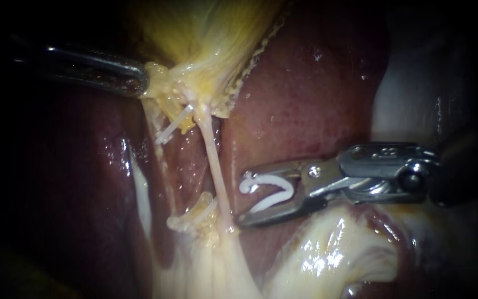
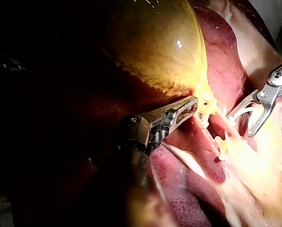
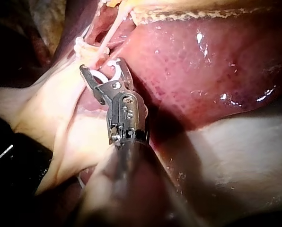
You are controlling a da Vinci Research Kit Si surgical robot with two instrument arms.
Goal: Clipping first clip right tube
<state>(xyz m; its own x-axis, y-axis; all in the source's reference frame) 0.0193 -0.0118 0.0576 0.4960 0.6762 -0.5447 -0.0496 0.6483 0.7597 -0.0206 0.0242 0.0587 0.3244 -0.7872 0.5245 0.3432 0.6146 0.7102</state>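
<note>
The right tube (image 1: 215, 166) is a thin pale cord running down from the neck of the yellow gallbladder (image 1: 206, 27) over the red liver (image 1: 305, 99). My right instrument (image 1: 243, 199) lies just to its right. Its jaws stand wide apart and hold an open white clip (image 1: 278, 181) between them, and the tube stays outside the jaws. In the right wrist view the clip (image 3: 99, 74) sits in the jaws (image 3: 101, 66) just short of the tube (image 3: 113, 28). My left instrument (image 1: 142, 83) is shut on yellow tissue at the gallbladder's neck, as the left wrist view (image 2: 190, 106) also shows.
The left tube (image 1: 161, 158) is already cut through, with a white clip (image 1: 173, 126) across its upper stump. A pale knobbly lump (image 1: 195, 217) just left of the right tube's lower end is the left tube's lower stump. Glistening pale fat (image 1: 327, 254) lies under the right instrument.
</note>
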